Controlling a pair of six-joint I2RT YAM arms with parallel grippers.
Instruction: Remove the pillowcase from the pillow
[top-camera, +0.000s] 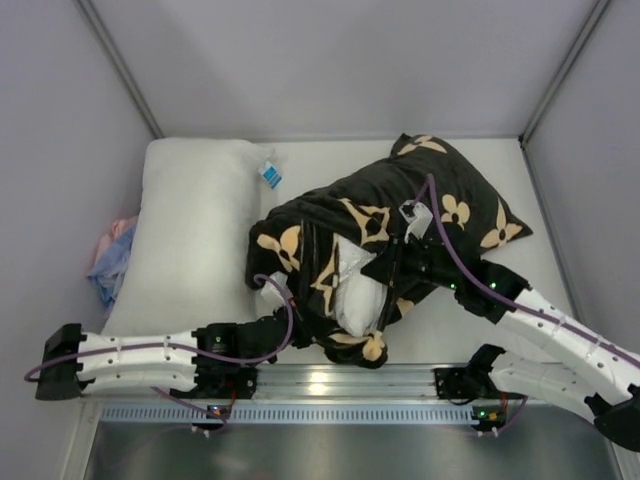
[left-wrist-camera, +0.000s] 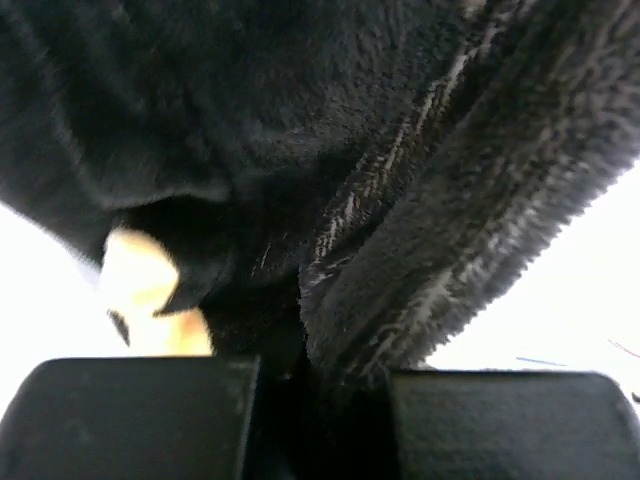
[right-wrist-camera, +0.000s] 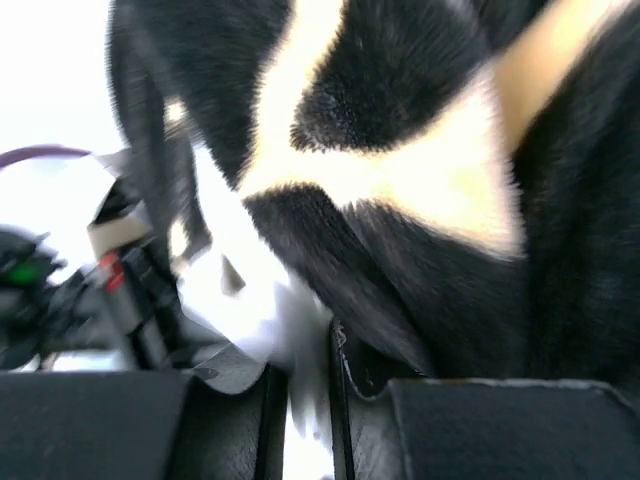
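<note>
- Bench (top-camera: 330, 160): white, walled on three sides.
- Pillowcase (top-camera: 400, 215): black plush with tan flower and star prints, crumpled at centre-right and still around most of the pillow.
- Pillow (top-camera: 358, 295): white, bulging out of the near opening.
- Second pillow (top-camera: 190, 230): white, lying at the left.
- Cloth bundle (top-camera: 110, 260): pink-blue, at the far left edge.
- Left tool (left-wrist-camera: 322, 385): clenched on a pillowcase fold.
- Right tool (right-wrist-camera: 308, 385): clenched on white pillow cloth.
- Tag (top-camera: 270, 175): blue-white, on the second pillow's corner; the writing is illegible.

Pillowcase (top-camera: 390, 190) blocks centre (far table (top-camera: 340, 160) free).
</note>
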